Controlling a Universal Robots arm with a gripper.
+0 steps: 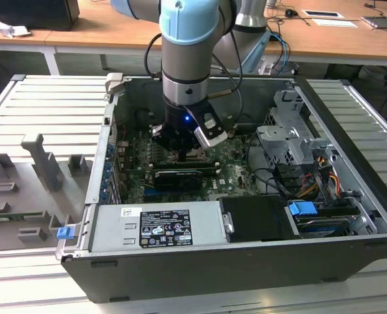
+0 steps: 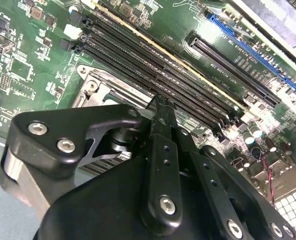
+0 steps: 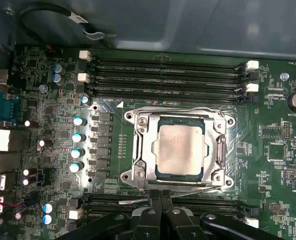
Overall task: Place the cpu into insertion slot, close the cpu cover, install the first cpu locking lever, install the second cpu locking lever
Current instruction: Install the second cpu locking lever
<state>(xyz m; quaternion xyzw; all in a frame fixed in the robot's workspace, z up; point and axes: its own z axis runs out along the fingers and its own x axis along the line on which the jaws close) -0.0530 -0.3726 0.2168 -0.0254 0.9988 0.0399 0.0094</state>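
In the first wrist view the cpu (image 3: 182,150) lies flat in the insertion slot (image 3: 133,119), its pale metal top showing through the window of the cpu cover (image 3: 143,150). The cover lies closed over it. A thin wire locking lever (image 3: 198,190) runs along the socket edge nearest my gripper (image 3: 161,196). The gripper's two black fingers are pressed together, their tips right at that lever. They do not pinch it. In the second wrist view the gripper (image 2: 160,107) hangs just over a socket corner (image 2: 95,90). The exterior view shows the gripper (image 1: 182,156) low inside the open computer case.
Long black memory slots (image 3: 163,70) flank the socket on both sides. A row of capacitors (image 3: 78,135) stands beside it. In the case, a black graphics card (image 1: 177,176), a grey drive cage (image 1: 288,140), the power supply (image 1: 157,226) and loose cables (image 1: 265,176) surround the work area.
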